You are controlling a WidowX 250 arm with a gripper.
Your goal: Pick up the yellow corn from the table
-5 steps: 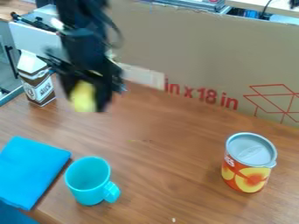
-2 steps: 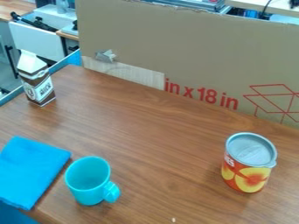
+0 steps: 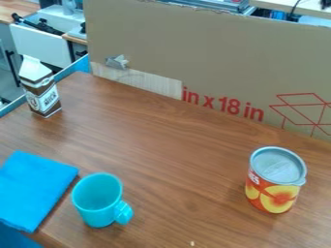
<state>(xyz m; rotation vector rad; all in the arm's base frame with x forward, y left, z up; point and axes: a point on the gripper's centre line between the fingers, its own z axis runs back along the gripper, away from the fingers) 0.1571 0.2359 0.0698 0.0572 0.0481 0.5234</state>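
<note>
A turquoise mug (image 3: 98,200) stands upright near the front left of the wooden table, its handle toward the lower right. Just left of it lies a folded blue cloth (image 3: 34,190). On the right side stands an orange-and-yellow can (image 3: 275,180) with a grey lid on top. At the back left, a brown-and-white milk carton (image 3: 40,88) stands upright by the table's edge.
A large cardboard panel (image 3: 213,58) with red print stands along the back edge of the wooden table (image 3: 161,155). Behind the carton is a blue edge, with a white box (image 3: 40,46) beyond it.
The gripper, a second ago at the upper left with something yellow at its fingers, has left the view, and the yellow thing with it. The mug, cloth, can and carton have not moved.
</note>
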